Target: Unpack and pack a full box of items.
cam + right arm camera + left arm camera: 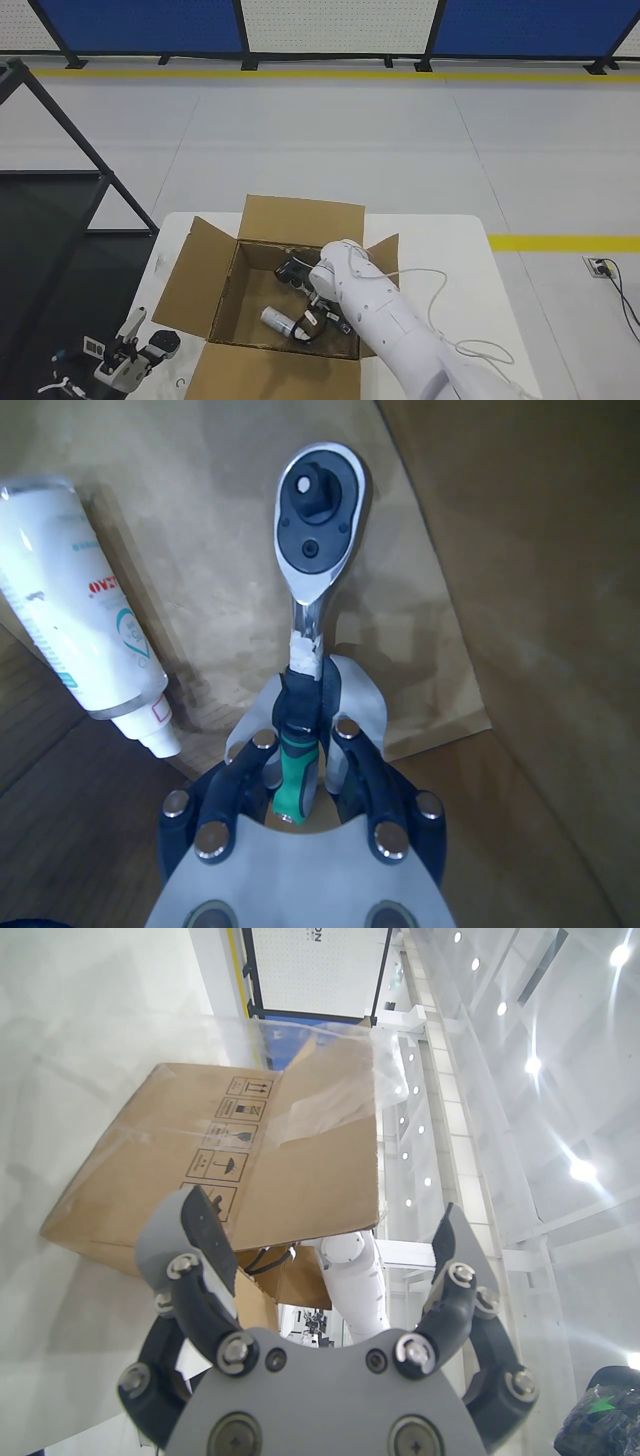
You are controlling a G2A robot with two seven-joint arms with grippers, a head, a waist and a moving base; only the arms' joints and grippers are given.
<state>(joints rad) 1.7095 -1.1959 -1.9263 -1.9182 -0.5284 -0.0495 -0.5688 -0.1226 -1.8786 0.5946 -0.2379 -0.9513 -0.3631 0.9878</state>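
Note:
An open cardboard box (225,290) stands on the white table; its printed side (165,1163) faces the left wrist camera. Inside the box my right gripper (305,695) is shut on the handle of a ratchet wrench (317,520), chrome head pointing at the box floor. A white bottle (70,600) lies on the floor beside it, also visible from above as a white bottle (277,321). A dark item (295,272) rests at the box's far side. My left gripper (330,1228) stands open and empty at the table's near left corner, left gripper (125,362) outside the box.
The box flaps (303,216) are folded outward on all sides. A dark object with green marking (600,1408) lies near the left gripper. A black frame (60,130) stands left of the table. A white cable (470,345) trails along the right arm.

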